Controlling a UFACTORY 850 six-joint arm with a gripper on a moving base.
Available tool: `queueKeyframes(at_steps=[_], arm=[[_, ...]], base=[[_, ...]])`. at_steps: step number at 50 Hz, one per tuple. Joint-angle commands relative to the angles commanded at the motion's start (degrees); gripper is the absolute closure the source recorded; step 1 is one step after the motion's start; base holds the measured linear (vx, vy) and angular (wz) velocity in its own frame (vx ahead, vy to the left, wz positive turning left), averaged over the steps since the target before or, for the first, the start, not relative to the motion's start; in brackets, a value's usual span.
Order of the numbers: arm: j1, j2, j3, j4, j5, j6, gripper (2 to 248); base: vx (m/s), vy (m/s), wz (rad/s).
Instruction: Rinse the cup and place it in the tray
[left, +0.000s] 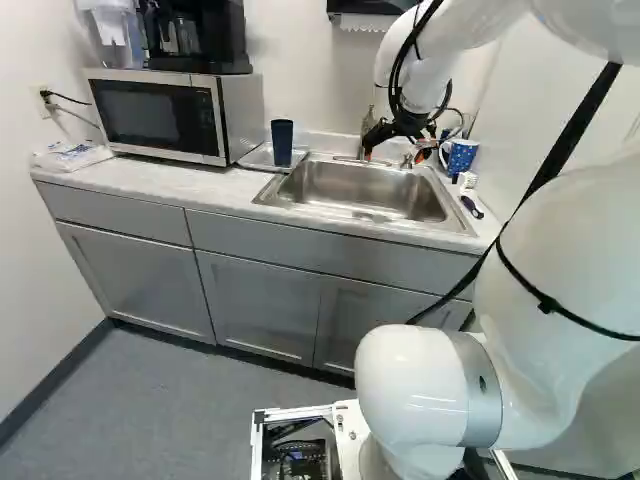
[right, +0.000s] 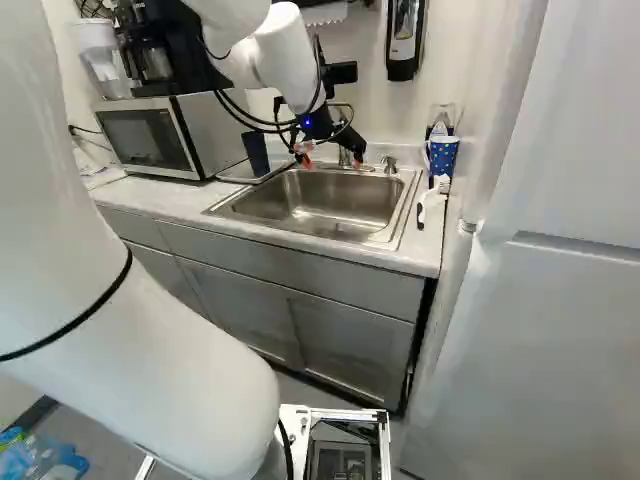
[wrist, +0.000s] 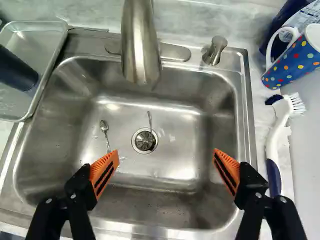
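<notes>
- Hand (wrist: 166, 156): over the sink (right: 320, 205), fingers spread wide, nothing between them.
- Task item: I find a dark cup (left: 282, 142) upright in the tray (wrist: 40, 40), above and left of centre in the left base view.
- Second candidate: a spotted mug (right: 443, 155) stands beyond the sink, upper right in the right base view. The order names one cup and no colour (I would want that confirmed).
- Step in hand: in my judgement, either the placing is done and the hand is clear, or rinsing has yet to begin. Rinse status unverified.
- Next move: if the dark cup is rinsed, back away without brushing it. If not, bring the spread fingers around its sides, lift it straight up and carry it under the faucet (wrist: 141, 50). If the mug is meant, approach clear of its handle and the brush (wrist: 274, 145).
- Obscured: neither vessel shows me its inside well enough to pass it as wet, dry or clean.
- Cut off: the wrist view loses part of the dark cup, the tray and the mug.
- Hard to make out: I see no stream at the faucet, and its outlet is too poorly shown to rule out a drip.
</notes>
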Motion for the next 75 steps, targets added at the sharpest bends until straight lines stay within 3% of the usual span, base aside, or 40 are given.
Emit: queueKeyframes(at_steps=[39, 75], arm=[[0.0, 0.0, 0.0, 0.0, 0.0, 0.0, 3], [0.0, 0.0, 0.0, 0.0, 0.0, 0.0, 3]], base=[[0.0, 0.0, 0.001], [-0.009, 0.042, -0.001]])
